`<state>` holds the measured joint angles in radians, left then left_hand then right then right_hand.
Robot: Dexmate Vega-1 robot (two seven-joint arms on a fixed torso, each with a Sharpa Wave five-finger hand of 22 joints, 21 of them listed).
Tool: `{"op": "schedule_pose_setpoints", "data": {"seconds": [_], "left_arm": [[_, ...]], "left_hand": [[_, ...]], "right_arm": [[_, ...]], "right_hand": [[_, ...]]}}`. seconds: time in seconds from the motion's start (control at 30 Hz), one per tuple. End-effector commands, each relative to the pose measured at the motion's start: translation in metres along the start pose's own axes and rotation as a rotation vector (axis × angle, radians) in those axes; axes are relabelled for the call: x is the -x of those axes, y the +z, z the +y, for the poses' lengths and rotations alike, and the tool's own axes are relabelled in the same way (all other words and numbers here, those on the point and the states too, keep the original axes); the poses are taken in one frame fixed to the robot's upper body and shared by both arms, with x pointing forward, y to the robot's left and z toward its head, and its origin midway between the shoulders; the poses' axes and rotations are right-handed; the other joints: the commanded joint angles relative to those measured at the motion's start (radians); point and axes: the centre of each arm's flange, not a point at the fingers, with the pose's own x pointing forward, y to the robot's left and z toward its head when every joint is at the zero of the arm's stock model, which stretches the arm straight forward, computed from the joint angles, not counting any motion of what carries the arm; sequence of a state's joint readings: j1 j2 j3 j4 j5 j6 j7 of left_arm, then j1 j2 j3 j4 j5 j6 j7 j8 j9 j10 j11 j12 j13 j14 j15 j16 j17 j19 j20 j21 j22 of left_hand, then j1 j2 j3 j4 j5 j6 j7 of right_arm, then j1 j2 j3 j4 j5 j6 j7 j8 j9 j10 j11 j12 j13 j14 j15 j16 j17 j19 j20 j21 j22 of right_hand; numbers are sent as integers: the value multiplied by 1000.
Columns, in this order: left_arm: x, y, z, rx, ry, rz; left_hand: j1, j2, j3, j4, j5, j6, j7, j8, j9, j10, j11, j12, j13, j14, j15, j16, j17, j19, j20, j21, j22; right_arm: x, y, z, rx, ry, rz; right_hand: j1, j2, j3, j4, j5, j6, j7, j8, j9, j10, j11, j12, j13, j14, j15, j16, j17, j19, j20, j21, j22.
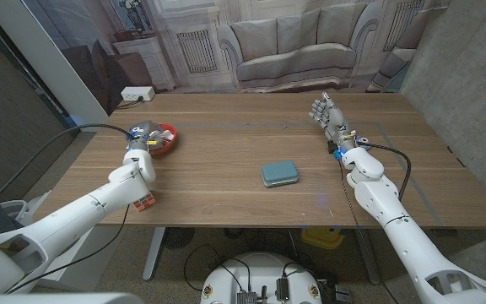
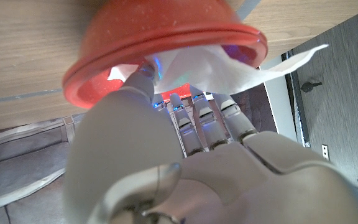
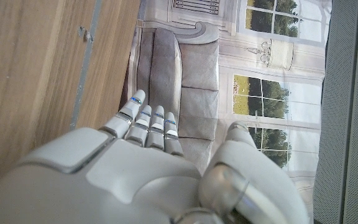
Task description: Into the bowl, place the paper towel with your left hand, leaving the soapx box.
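Mostly hidden paper towel point(image 2: 229, 68) in left robot hand point(image 2: 191, 124) over red bowl point(image 2: 104, 56) (grip unclear); right robot hand point(image 1: 332, 118) empty, fingers apart.

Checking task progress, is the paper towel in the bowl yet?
Partly in: the paper towel sits in the red bowl, one corner hanging over the rim, left hand at it.

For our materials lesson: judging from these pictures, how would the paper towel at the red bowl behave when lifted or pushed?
The paper towel is probably floppy: its thin corner juts out past the red bowl rim and it folds around the left hand's fingers. It looks very light, so a push would likely crumple rather than slide it.
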<state>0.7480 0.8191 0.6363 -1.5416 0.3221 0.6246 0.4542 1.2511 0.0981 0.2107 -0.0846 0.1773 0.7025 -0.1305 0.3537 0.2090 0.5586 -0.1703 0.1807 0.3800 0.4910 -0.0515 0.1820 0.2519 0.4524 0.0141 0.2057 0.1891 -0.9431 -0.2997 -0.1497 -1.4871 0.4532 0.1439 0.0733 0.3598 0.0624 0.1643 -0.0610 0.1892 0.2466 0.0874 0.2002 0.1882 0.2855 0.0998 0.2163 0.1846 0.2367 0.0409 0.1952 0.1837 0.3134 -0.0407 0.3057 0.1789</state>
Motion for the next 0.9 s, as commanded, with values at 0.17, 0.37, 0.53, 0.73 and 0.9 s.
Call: {"op": "schedule_pose_setpoints", "data": {"seconds": [0.17, 0.37, 0.53, 0.73, 0.9], "left_arm": [[6, 17, 17, -9, 37, -57], [8, 19, 24, -13, 47, -61], [11, 19, 27, -14, 55, -59], [15, 17, 33, -17, 69, -60], [18, 16, 41, -11, 89, -62]], "left_hand": [[-12, -1, -3, 5, -3, -9, -1, -3, 2, -8, 3, 7, -3, -10, -99, 9, 0, -10, 3, -4, 2], [-15, -1, -4, 6, -2, -10, -3, -3, 2, -11, 4, 8, -5, -14, -98, 10, -1, -14, 6, -4, 2], [-17, -1, -4, 7, -2, -9, -2, -3, 1, -12, 2, 9, -7, -14, -99, 11, -1, -15, 7, -3, 2], [-17, 2, -3, 6, -1, -7, 0, -3, 1, -9, 1, 11, -9, -14, -98, 13, -3, -17, 7, -2, 2], [-25, 6, -4, 11, -1, 1, -3, 0, 1, -5, -1, 15, -11, -10, -101, 17, -3, -16, 4, 0, 2]], "right_arm": [[5, 0, -1, -7, 0, -6], [8, 2, -3, -8, -6, -16], [12, 4, -6, -8, -16, -25], [13, 5, -8, -9, -18, -31], [13, 5, -8, -12, -15, -35]], "right_hand": [[1, 8, 4, -7, -4, 8, -2, -3, 4, 9, -1, -2, 3, 7, 2, -3, 5, 7, 0, -5, 6], [0, 8, 4, -7, -4, 9, -1, -3, 4, 10, -1, -2, 3, 7, 2, -3, 5, 7, 1, -7, 6], [0, 9, 4, -7, -4, 9, -1, -3, 4, 10, 0, -2, 3, 7, 1, -3, 5, 8, 1, -8, 6], [0, 9, 4, -7, -4, 9, -1, -3, 4, 9, -1, -2, 3, 7, 2, -3, 5, 8, 1, -9, 6], [0, 10, 4, -8, -4, 9, -1, -2, 4, 10, 0, -2, 3, 8, 2, -3, 5, 9, 1, -10, 6]]}}
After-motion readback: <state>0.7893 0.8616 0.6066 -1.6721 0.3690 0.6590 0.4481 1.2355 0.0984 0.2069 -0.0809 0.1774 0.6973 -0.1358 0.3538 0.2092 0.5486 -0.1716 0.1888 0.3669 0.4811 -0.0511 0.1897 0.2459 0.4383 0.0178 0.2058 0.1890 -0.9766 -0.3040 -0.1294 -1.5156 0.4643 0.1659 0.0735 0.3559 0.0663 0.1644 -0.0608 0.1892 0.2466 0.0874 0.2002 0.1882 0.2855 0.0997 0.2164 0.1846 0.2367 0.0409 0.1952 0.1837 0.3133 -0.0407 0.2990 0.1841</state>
